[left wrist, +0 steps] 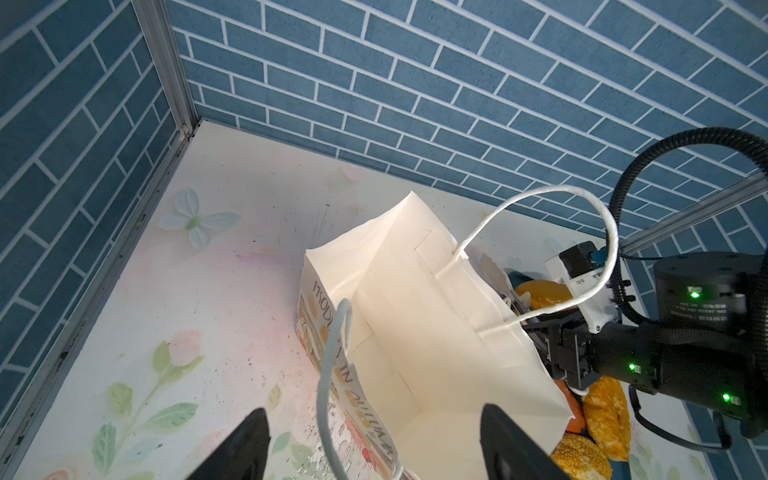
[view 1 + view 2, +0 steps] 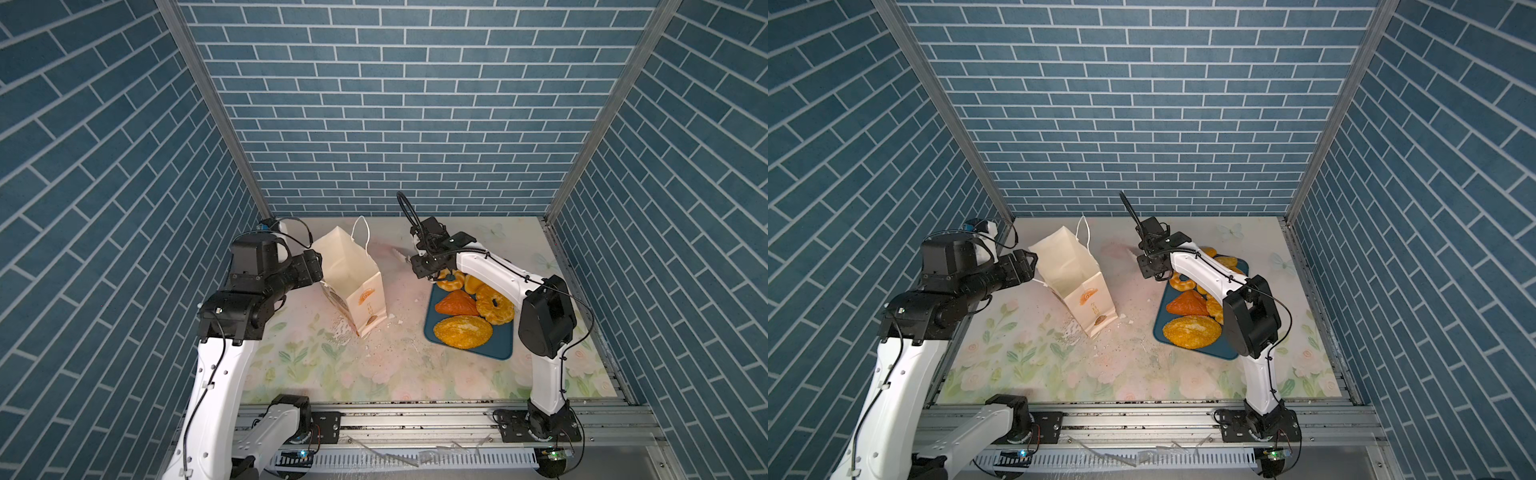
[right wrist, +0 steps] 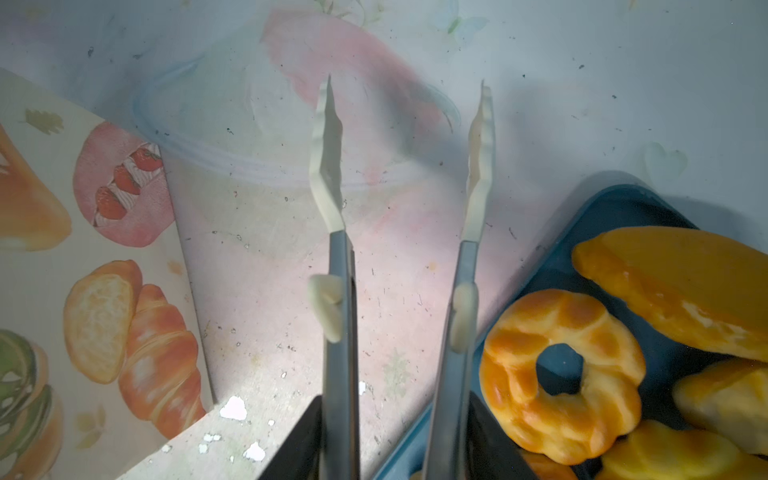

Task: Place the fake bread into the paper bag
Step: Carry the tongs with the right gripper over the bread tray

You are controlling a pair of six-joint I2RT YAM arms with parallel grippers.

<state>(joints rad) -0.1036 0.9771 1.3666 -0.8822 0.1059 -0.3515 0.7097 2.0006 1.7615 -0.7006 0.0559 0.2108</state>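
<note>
The fake bread point(image 2: 462, 331) lay on a dark blue tray point(image 2: 496, 352) at the right of the table point(image 2: 332, 365) in both top views. None was seen in the paper bag point(image 2: 353, 282), which stood open and tilted, well apart from the tray.

The tongs point(image 3: 341, 266) were carried by the right gripper point(image 3: 395, 432), its jaws pressed against the outsides of the two steel arms. The arms of the tongs stood apart with nothing between their cream tips, which were held over bare table between bag and tray. The left gripper point(image 1: 374, 432) was spread wide at the bag's rim, with one cord handle point(image 1: 332, 374) hanging between its fingers. Contact with the paper could not be confirmed.

The bread was judged light and fairly stiff, with a glossy skin likely to slip between smooth tips. The ring point(image 3: 561, 374) nearest the tongs would best be taken across one side of its band, one tip through the hole. The seeded loaf point(image 2: 1192, 331) was judged best taken across its narrow width.

Part of the tray was covered by the right arm in both top views, so the pieces could not be counted. The bag's floor was only partly shown in the left wrist view.
</note>
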